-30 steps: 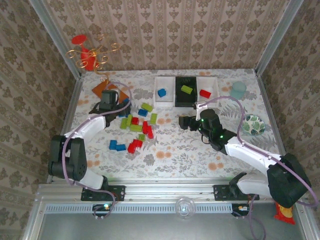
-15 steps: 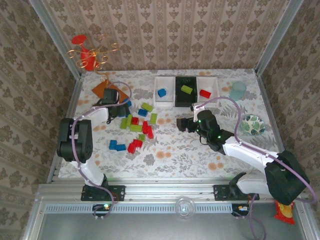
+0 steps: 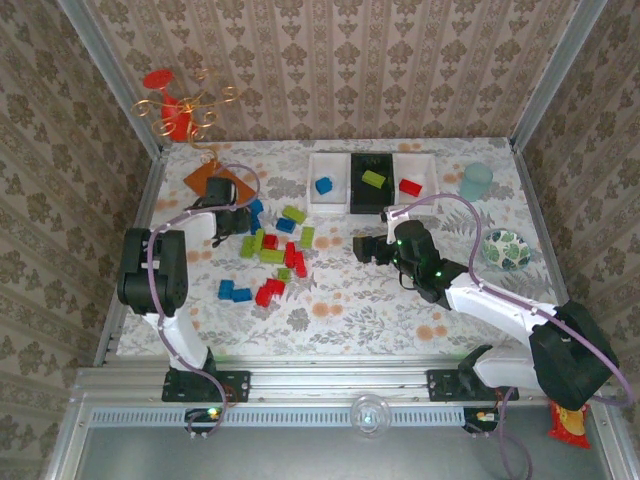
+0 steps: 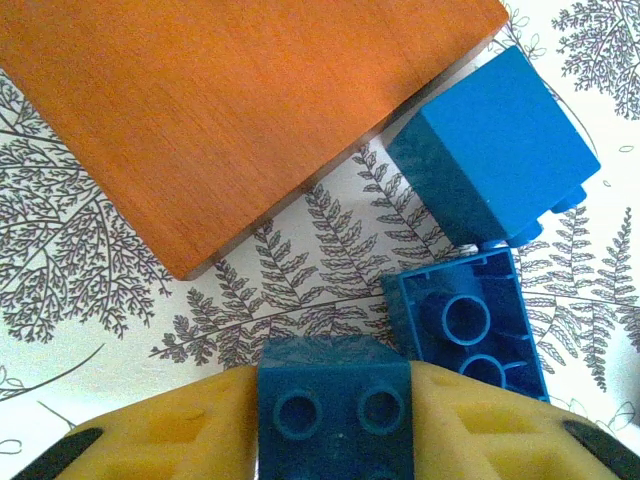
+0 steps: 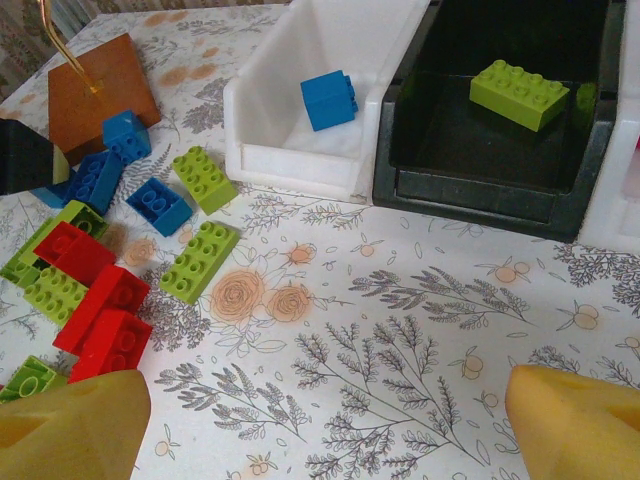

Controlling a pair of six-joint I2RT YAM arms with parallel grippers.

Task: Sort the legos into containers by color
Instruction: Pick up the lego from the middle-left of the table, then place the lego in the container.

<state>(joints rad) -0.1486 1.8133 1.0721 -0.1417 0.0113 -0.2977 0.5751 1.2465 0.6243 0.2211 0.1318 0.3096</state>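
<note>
**Left gripper** (image 4: 335,395): jaws closed on a blue brick (image 4: 335,425), which is clamped between the yellow pads (image 4: 180,430) low over the table, near the orange plate (image 4: 230,110). A second blue brick (image 4: 468,325) appears to touch the held one on its right.

**Right gripper** (image 5: 325,430): jaws wide apart and empty, facing the bins.

**Destination**: probably the white bin (image 5: 300,160), which already holds a blue piece (image 5: 328,98). The black bin (image 5: 480,190) holds green.

**Hazards**
- The second blue brick may be dragged or tipped on lift-off, because it sits against the held one.
- The grip shows only the brick's end, so a shallow hold could let it slip in transit.
- The path to the white bin crosses the pile (image 3: 272,250), so a low carry could scatter it
</note>
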